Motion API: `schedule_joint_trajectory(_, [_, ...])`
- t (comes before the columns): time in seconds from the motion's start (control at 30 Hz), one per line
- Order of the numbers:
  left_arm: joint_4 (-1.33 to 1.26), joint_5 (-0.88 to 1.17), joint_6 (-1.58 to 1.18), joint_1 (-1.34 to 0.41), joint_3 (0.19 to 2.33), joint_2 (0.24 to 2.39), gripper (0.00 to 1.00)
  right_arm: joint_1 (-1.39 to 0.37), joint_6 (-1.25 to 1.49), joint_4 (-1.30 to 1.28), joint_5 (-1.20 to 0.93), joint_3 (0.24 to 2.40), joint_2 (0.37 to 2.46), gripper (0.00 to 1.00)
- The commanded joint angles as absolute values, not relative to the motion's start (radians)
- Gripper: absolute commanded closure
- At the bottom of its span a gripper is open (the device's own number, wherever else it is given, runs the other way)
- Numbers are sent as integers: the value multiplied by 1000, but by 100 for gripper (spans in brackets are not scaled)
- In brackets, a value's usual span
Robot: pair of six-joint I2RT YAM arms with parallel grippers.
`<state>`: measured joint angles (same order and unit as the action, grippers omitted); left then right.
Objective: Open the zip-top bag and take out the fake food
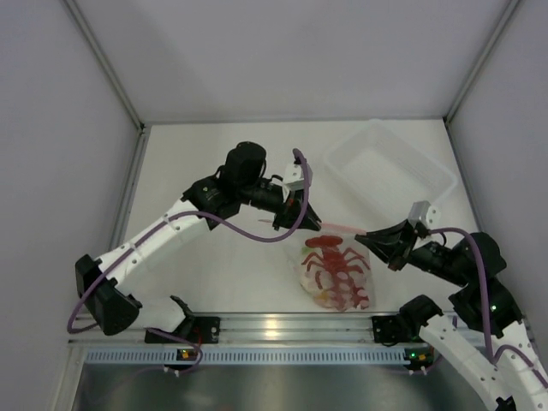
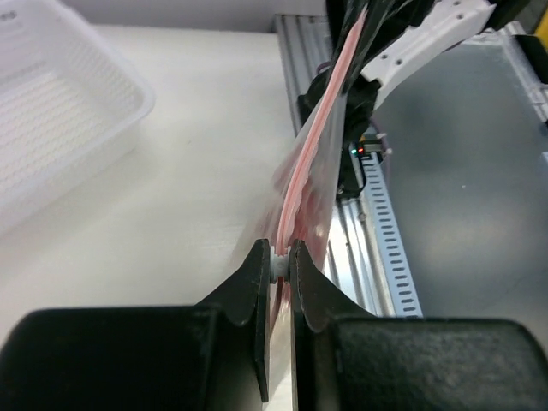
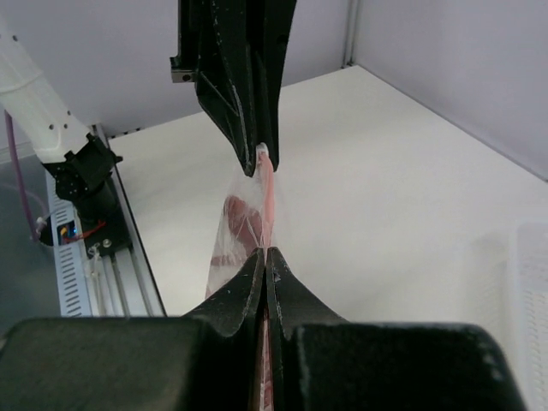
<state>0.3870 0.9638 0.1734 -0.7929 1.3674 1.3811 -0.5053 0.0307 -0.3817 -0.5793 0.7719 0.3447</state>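
Quick count from us: two arms, two grippers, one zip-top bag [image 1: 336,276], one clear tray [image 1: 385,167], all on one white desk [image 1: 214,274]. Of the fake food, we can make out exactly one red lobster [image 1: 336,261] for sure. There's something orange-yellow under it at the bottom of the bag, but it's too blurry through the plastic for us to count pieces.

The bag is small, clear and crinkly, with a pink zip strip [image 1: 341,226] along its top edge. That strip is stretched between the two grippers, and the pouch hangs below it near the front middle of the desk. We can't tell if its bottom touches the desk. The tray sits well apart, toward the back right.

The left gripper [image 1: 310,218] is pinched together partway along the strip. From its wrist view we see a small white bit [image 2: 280,264] caught right between the fingertips. The right gripper [image 1: 368,240] is clamped tight on one end, with the pink strip running straight out from between its tips. The zip looks closed along the stretch we can see.
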Motion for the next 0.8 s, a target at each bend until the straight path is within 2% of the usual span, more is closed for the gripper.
schedule_joint_trajectory(0.0, [387, 810, 186, -726, 1273, 1284, 100, -495, 47, -249, -494, 790, 295, 100])
schedule_joint_trajectory(0.1, [384, 607, 120, -704, 1192, 1244, 100, -495, 101, -207, -370, 763, 258, 100])
schedule_joint_trajectory(0.23, [379, 562, 45, -683, 1132, 1186, 100, -494, 117, -193, -342, 747, 233, 100])
schedule_joint_trajectory(0.4, [379, 393, 14, -683, 1091, 1074, 100, -494, 80, -250, -307, 782, 215, 100])
schedule_joint_trajectory(0.57, [379, 310, 20, -683, 1072, 1023, 100, -494, 37, -336, -287, 834, 201, 100])
schedule_joint_trajectory(0.77, [382, 342, 11, -683, 1066, 986, 100, -494, 9, -383, -284, 879, 201, 100])
